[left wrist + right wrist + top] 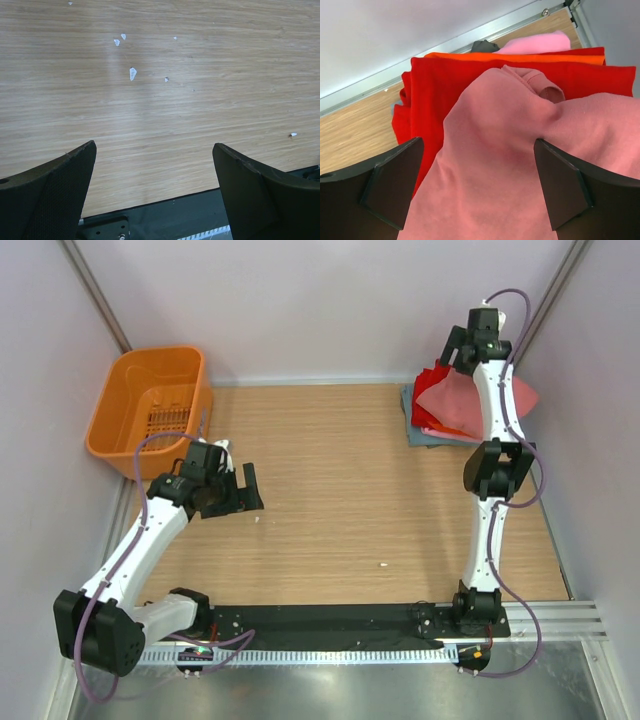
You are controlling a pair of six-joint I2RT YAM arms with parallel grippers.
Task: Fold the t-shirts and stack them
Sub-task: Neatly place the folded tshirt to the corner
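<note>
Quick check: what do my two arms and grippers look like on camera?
White links and black joints on the left arm and right arm, a thin purple cable looping along each. The left gripper and right gripper each have two broad, matte black fingers.

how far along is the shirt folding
Done: folded shirts lie in a stack at the far right, with the salmon shirt on top. In hand: nothing; the right fingers are open over the salmon shirt, the left fingers open over the table. Left: perhaps smoothing the rumpled salmon shirt; the basket shows no shirts.
</note>
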